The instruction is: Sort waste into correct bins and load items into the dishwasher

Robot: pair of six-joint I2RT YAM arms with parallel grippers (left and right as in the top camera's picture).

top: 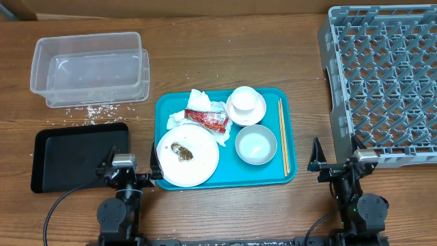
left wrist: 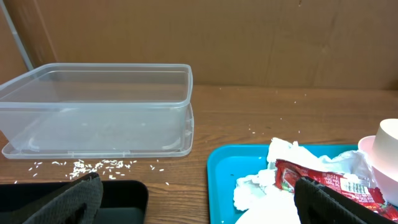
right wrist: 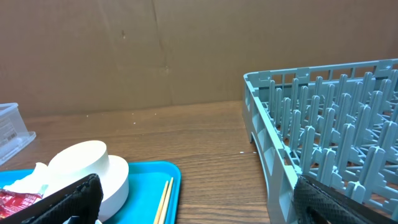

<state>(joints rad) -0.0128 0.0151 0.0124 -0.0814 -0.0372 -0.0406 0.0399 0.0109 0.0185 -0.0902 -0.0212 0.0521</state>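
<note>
My left hand (top: 131, 164) sits at the near edge of the surface (top: 205, 55), jaws spread wide with nothing between them. It stands between the black tray (top: 68, 160) on its left and the teal tray (top: 291, 116) on its right. My right hand (top: 336, 161) is set equally wide and empty, near the same edge, right of the teal tray and just in front of the grey dish rack (top: 382, 82). On the teal tray, the white plate (top: 203, 162) lies nearest my left hand and carries the brown food scrap (top: 183, 152). Behind the plate lie the crumpled napkin (top: 198, 100) and, on it, the red wrapper (top: 209, 119). Right of these stand a white cup, stacked in a white bowl (top: 246, 104), and a second white bowl (top: 256, 145), upright. The chopsticks (top: 283, 137) lie along the tray's right edge. The clear tub (top: 89, 42) stands at the far left, with rice grains (top: 95, 109) scattered between it and the black tray.
</note>
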